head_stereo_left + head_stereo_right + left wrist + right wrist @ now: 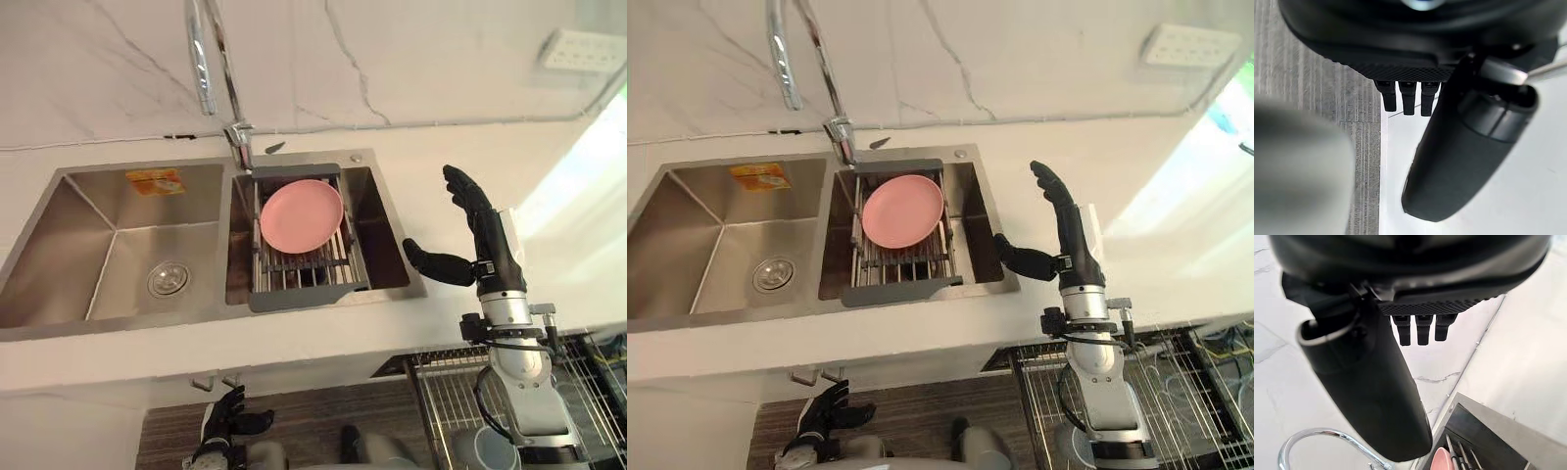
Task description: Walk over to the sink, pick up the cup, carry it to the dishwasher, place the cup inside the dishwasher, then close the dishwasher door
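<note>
White stone-veined surface (470,137) spans the head views, cut off on the left and right. Set into it is a stainless-steel sink (59,255) with 2 basins. The left one is bare apart from its drain (168,279) and an orange sticker (155,180) on the back wall. The right one carries a grey drain rack (304,289) with a pink plate (301,215) lying on its bars. A chrome faucet (201,59) rises behind the divider, its top cropped.

Below the surface's front edge at the lower right, a wire dishwasher rack (451,392) juts out over the wood-grain floor (313,421). It is cut off by the frame and partly covered by the right forearm.

The right hand (480,225) hangs above the surface just right of the sink. Its fingers (1422,330) are straight and its thumb is spread toward the right basin, holding nothing. The left hand (227,416) sits low over the floor, fingers (1408,98) relaxed and empty.

A pale, round-rimmed cup (485,448) seems to sit in the dishwasher rack, half hidden beside the right forearm and hard to make out. It is well below the right fingers and far from the left ones.
</note>
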`<state>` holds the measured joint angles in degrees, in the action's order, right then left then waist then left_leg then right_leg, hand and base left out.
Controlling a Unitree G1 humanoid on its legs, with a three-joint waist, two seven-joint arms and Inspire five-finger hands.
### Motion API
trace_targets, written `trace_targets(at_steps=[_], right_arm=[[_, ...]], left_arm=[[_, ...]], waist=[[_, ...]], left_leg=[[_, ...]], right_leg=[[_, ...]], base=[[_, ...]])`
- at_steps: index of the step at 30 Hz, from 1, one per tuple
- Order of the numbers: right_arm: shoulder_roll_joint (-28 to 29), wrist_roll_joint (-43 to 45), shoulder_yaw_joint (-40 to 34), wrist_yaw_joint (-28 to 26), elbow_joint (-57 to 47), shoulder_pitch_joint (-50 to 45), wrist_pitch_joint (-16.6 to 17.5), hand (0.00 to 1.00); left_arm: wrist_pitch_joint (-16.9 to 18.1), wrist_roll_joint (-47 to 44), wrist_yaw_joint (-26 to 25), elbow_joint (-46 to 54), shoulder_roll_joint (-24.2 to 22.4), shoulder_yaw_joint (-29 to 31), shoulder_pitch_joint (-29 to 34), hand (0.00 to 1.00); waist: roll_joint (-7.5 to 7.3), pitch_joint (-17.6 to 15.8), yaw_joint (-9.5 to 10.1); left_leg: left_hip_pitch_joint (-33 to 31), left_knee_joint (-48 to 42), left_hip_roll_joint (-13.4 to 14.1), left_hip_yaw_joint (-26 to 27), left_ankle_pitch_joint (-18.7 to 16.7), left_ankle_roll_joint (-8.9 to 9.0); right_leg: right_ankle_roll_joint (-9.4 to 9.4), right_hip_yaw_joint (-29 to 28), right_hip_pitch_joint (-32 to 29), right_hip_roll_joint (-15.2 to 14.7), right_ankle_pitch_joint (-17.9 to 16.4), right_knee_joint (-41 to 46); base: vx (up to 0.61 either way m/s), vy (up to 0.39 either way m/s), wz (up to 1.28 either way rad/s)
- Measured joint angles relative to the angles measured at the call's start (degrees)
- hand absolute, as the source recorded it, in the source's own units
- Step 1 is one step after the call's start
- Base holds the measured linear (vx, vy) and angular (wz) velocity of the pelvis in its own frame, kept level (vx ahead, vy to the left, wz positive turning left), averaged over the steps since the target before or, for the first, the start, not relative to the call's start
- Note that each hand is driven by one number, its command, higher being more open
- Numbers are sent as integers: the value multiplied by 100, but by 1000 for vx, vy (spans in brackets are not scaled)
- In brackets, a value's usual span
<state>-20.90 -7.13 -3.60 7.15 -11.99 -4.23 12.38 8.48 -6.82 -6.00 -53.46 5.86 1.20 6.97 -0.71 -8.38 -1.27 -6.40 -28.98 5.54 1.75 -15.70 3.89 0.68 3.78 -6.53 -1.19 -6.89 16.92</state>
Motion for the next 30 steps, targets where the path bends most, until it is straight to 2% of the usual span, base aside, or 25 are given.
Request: trace_targets(at_steps=[1, 2, 4, 6, 8, 14, 15, 23, 30], right_arm=[[-35, 0, 0, -18, 9, -2, 0, 90], [-73, -2, -1, -42, 27, -5, 1, 90], [-52, -6, 0, -122, 48, -140, 1, 90], [-50, -144, -13, -132, 45, -216, 18, 90], [-51, -227, -27, -163, 62, -338, 22, 90], [-51, -387, -35, -245, 347, -338, 20, 90], [-157, -557, -29, -334, 624, -336, 20, 90], [-38, -669, -36, -312, 631, -335, -6, 90], [216, -1136, -125, -27, 706, -269, -300, 90]], left_arm=[[6, 3, -4, 20, -4, 0, 7, 90], [33, 4, -17, 104, 2, 2, 57, 90], [91, 5, -59, 179, 72, 120, 122, 90], [98, 12, -126, 179, 70, 191, 187, 90], [157, 16, -148, 196, 110, 318, 250, 90], [172, 139, -234, 196, 226, 441, 363, 90], [185, 195, -240, 387, 209, 507, 516, 90], [182, 195, -216, 347, 196, 516, 562, 90], [164, 233, 22, -39, 181, 527, 532, 90]], waist=[[8, 1, 2], [47, -5, 5], [-67, 21, 34], [-57, 26, 22], [-27, 45, 12], [-22, 49, 23], [56, 150, -33], [41, 159, -35], [34, 162, -51]], left_leg=[[8, 438, 38, 94, 142, -28], [33, 882, 73, 127, 464, -61], [259, 1401, -85, 134, 587, -211], [421, 1729, -236, 97, 754, -291], [519, 2064, -359, 40, 950, -332], [628, 2284, -421, -14, 1107, -345], [795, 2661, -419, -113, 1329, -340], [899, 2677, -410, -4, 1329, -340], [1234, 2747, -407, -16, 1328, -342]], right_leg=[[-5, 27, -1, -2, 0, -1], [-37, 55, -4, 34, -11, -5], [-151, -21, 71, -79, 28, -204], [-220, -46, 215, -193, 70, -393], [-309, -9, 268, -301, 127, -556], [-376, 45, 374, -351, 233, -770], [-380, 92, 639, -308, 553, -1297], [-381, -46, 657, -292, 554, -1252], [-394, -202, 944, -236, 546, -1154]], base=[[23, 34, 21], [4, 89, 10], [-7, 116, 15], [-23, 108, 20], [-30, 95, 21], [7, 24, 7], [5, 5, 3], [-1, 0, -7], [-41, -8, -3]])
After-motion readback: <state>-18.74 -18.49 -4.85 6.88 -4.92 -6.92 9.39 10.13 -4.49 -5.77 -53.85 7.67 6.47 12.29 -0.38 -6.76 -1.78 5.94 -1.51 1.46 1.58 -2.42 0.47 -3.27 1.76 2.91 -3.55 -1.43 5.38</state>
